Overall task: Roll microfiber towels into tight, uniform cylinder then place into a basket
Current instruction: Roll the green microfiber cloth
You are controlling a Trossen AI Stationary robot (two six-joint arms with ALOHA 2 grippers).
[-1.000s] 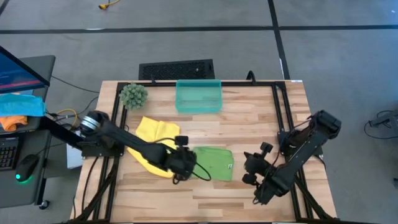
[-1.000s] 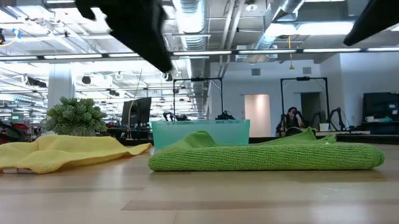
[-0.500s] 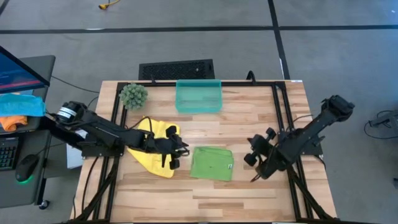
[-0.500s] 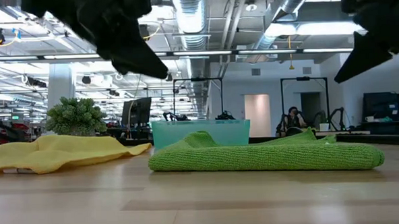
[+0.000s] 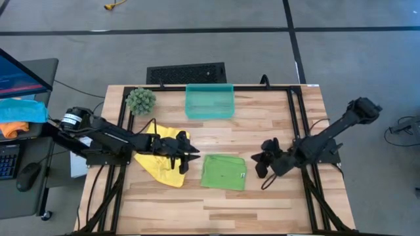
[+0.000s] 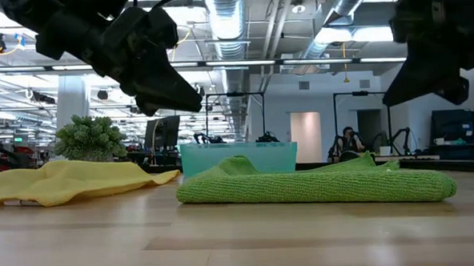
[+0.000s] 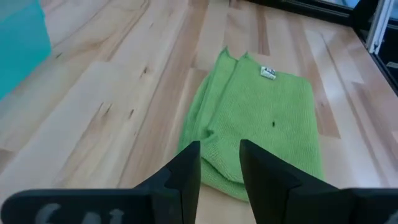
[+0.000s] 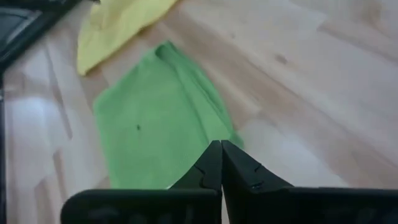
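While both arms hung above the worktop (image 5: 275,124) and held nothing, the rolling step had yet to begin. The lime green towel (image 5: 224,172) lay folded flat between the two sets of fingers, just ahead of each. The left gripper (image 5: 187,155) hovered over the crumpled yellow towel (image 5: 159,164), its fingers (image 7: 188,174) parted by a narrow gap; the right gripper (image 5: 260,163) had its fingers (image 8: 210,163) pressed together. Beyond both towels the teal basket (image 5: 209,113) stood with nothing visible inside. Next, I judged, the fingers needed to catch one green edge and turn it over tightly.
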